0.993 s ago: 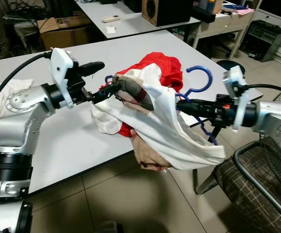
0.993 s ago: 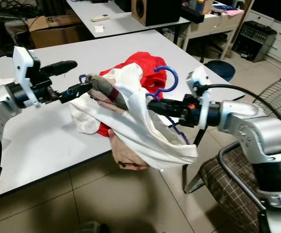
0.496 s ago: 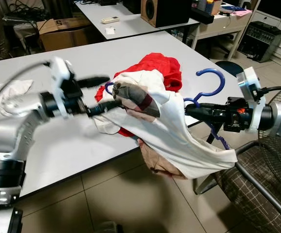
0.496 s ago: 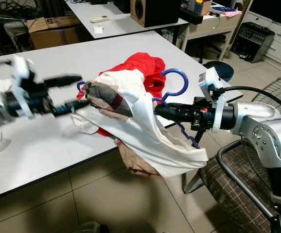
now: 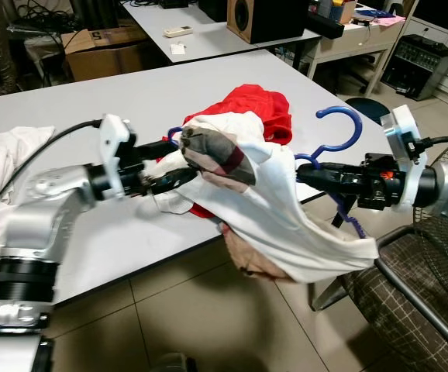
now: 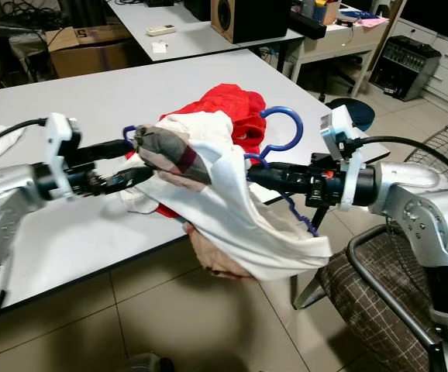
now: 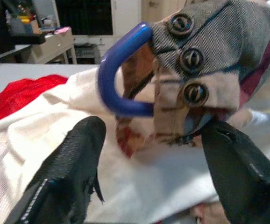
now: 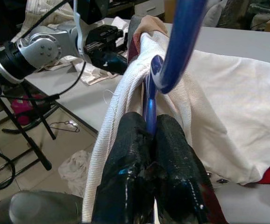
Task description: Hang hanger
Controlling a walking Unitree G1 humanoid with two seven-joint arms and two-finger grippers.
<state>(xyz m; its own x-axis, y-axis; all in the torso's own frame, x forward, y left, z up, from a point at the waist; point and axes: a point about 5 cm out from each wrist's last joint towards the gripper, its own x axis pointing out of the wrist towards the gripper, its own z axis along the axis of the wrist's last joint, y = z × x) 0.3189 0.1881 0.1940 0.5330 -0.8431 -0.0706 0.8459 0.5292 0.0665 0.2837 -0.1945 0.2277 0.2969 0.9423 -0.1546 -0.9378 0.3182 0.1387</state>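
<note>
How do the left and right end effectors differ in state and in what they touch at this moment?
The right end effector is shut on the blue hanger; the left end effector is open, its fingers either side of the buttoned plaid cloth. The right approaches from the chair side, the left from across the table. Both point into the same white garment.

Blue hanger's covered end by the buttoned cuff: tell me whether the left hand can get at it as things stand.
Probably yes. The left hand is open, its fingers either side of the blue hanger end, with only the buttoned cuff and white garment draped over it. The right hand already grips the hanger.
</note>
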